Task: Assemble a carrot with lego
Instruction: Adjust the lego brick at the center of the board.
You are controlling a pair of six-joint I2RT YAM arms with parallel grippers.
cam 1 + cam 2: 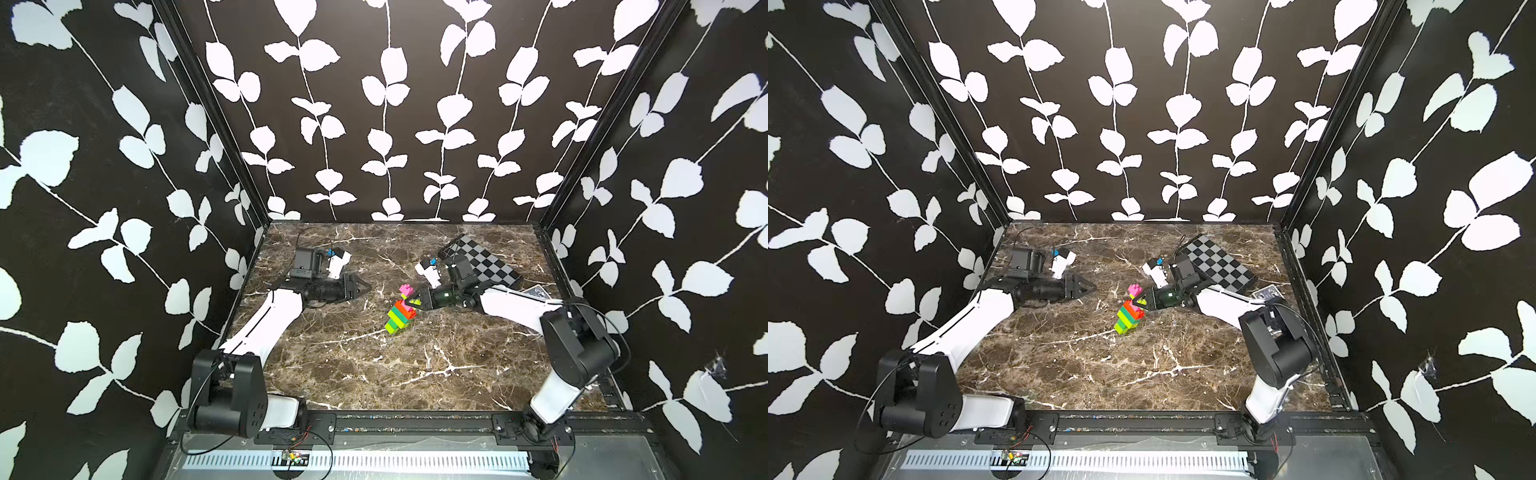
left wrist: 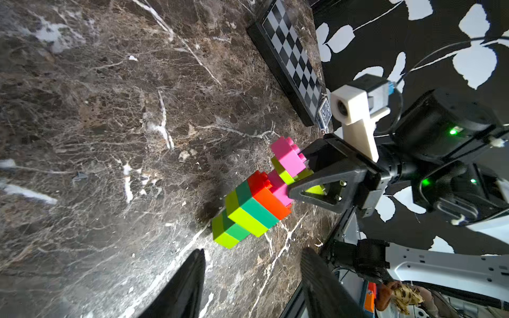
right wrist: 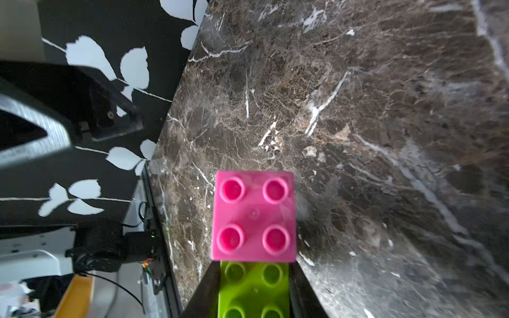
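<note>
Right tool [image 1: 411,302] clamping carrot [image 1: 400,313] (tilted), left tool [image 1: 368,286] spread, apart

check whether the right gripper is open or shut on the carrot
Shut on the carrot: the right gripper pinches the lime brick at its pink end, with both fingers pressed against that brick's sides.

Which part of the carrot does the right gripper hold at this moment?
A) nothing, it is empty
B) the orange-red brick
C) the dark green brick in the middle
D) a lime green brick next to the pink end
D: in the right wrist view the lime green brick sits clamped between the dark fingers of the right gripper, with the pink brick just beyond their tips.
</note>
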